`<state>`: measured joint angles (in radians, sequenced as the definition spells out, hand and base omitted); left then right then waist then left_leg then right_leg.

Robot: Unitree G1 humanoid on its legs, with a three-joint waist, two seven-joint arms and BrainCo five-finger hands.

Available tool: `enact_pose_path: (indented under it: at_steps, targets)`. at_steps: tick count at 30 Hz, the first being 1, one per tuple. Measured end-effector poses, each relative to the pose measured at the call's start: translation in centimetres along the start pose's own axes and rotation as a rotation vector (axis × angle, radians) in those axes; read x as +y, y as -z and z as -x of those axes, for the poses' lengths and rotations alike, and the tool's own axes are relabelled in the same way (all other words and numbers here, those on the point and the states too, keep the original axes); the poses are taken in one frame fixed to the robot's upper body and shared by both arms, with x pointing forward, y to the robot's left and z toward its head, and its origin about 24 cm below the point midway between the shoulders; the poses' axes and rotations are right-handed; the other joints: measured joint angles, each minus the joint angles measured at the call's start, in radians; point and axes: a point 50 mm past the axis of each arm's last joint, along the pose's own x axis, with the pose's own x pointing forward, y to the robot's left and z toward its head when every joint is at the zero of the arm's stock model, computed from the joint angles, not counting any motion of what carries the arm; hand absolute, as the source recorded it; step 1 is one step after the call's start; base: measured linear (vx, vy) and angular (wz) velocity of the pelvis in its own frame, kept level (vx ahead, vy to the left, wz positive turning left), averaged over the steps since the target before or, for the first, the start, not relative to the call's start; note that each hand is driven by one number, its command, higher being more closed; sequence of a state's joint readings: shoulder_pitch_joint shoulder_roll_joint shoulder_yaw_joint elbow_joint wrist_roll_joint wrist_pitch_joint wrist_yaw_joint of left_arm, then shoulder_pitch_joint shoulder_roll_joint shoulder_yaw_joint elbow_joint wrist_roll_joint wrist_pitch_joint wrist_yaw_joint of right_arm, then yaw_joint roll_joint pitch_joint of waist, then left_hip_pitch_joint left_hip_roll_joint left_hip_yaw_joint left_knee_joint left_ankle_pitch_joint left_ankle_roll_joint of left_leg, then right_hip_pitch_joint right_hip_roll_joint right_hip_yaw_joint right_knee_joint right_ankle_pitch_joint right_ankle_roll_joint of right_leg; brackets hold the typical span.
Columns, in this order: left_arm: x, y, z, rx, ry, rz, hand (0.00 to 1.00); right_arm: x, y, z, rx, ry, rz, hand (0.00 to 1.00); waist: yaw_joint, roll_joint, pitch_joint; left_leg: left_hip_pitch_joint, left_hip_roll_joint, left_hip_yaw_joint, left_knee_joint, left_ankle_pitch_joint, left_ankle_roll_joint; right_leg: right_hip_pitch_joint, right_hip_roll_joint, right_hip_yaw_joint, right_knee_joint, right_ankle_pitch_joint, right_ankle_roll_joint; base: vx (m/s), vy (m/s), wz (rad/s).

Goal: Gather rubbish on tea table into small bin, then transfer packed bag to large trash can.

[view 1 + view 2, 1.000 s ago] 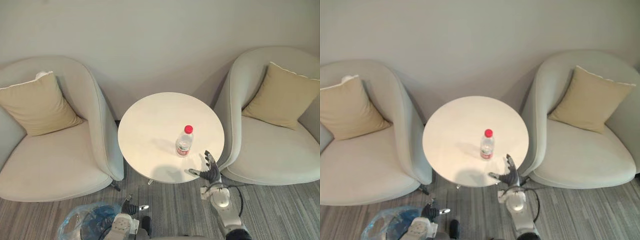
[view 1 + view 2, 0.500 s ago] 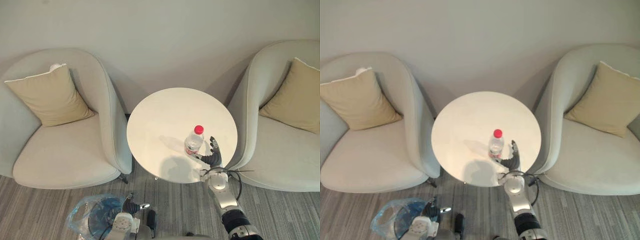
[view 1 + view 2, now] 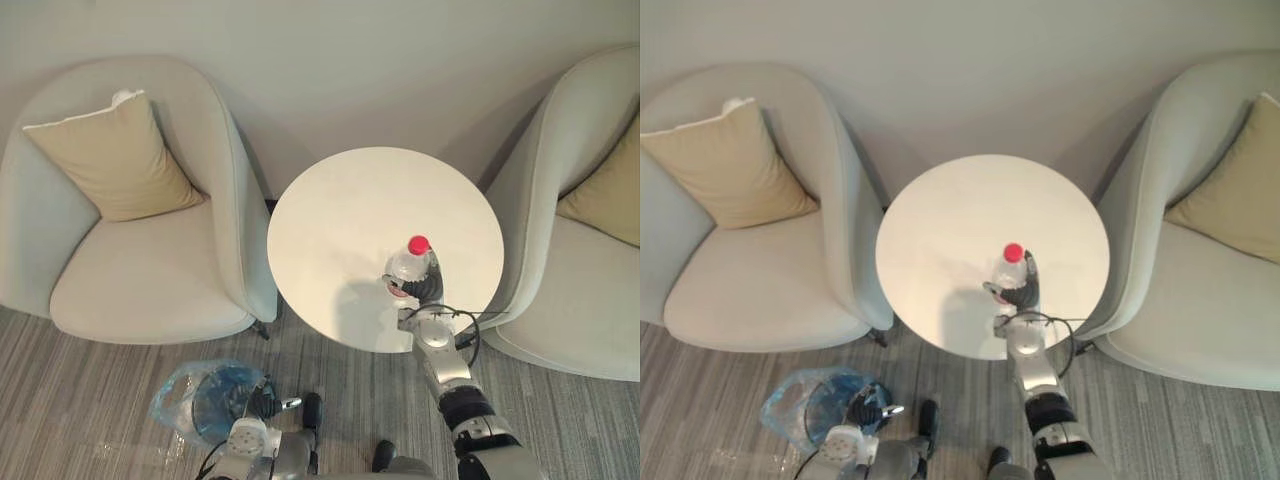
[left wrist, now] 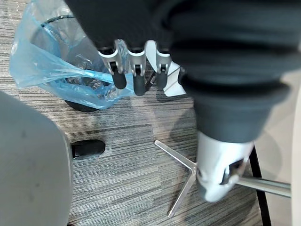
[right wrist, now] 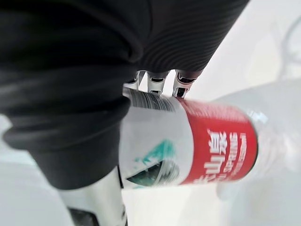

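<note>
Closing on the water bottle [image 3: 406, 267] near the tea table's [image 3: 345, 215] middle, the right hand [image 3: 428, 291] could have tipped it floorward through a loose hold. The left hand [image 4: 135, 70] hung slack and empty by the blue-bagged small bin [image 3: 212, 400].

print | bottle [image 5: 214, 136] | label [image 5: 188, 143], red band: white lettering, wording partly readable

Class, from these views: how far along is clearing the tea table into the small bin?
Done: the right hand has reached the clear plastic bottle with the red cap, the one item on the round white table. In hand: the pick-up. Left: dropping it into the small bin with the blue bag on the floor by the left hand, then moving that bag on.
</note>
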<state>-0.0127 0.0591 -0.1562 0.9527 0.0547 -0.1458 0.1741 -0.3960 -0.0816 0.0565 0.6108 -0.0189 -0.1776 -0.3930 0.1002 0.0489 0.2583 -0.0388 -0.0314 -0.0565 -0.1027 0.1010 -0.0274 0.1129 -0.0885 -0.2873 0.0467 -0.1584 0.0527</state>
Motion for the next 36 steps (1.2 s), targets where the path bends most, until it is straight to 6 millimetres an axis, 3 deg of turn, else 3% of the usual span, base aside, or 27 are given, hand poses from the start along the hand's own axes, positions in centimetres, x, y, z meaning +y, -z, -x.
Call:
enact_pose_path:
  at_steps: [6, 13, 22, 29, 36]
  targets:
    - [0.1, -0.5, -0.2, -0.017, -0.004, 0.013, 0.0, 0.7, -1.2, -1.0, -0.016, -0.013, -0.038, 1.0, 0.007, 0.0, 0.024, -0.012, 0.0, -0.023, 0.0, 0.004, 0.001, 0.004, -0.002, -0.019, 0.002, 0.001, -0.001, 0.0, -0.02, 0.14]
    - [0.1, -0.6, -0.2, -0.018, -0.005, 0.016, 0.0, 0.9, -1.1, -0.5, -0.017, -0.036, -0.058, 1.0, 0.009, -0.001, 0.025, -0.013, -0.006, -0.038, 0.003, 0.004, 0.001, 0.012, -0.007, -0.026, 0.003, 0.001, -0.001, -0.01, -0.007, 0.08]
    - [0.1, -0.5, -0.2, -0.013, 0.003, -0.031, 0.0, -0.1, -2.3, 3.2, -0.146, -0.062, -0.113, 1.0, -0.008, -0.001, 0.025, -0.004, -0.008, -0.027, 0.018, 0.003, 0.002, 0.01, -0.016, 0.012, 0.018, 0.001, -0.001, -0.04, 0.001, -0.07]
    - [-0.3, 0.2, -0.1, 0.007, 0.03, -0.089, 0.0, 1.8, -3.4, 7.1, -0.263, -0.232, -0.066, 1.0, -0.044, -0.002, 0.016, 0.02, 0.008, 0.04, 0.018, 0.0, 0.004, -0.005, -0.009, 0.097, 0.019, 0.004, 0.007, -0.09, -0.002, -0.3]
    - [-0.6, 1.0, 0.1, 0.032, 0.055, -0.143, 0.0, 2.3, -3.1, 9.8, -0.29, -0.294, -0.014, 1.0, -0.047, -0.016, -0.032, 0.042, 0.018, 0.074, 0.017, 0.0, 0.003, 0.003, -0.001, 0.133, 0.015, 0.014, 0.01, -0.03, -0.014, -0.15]
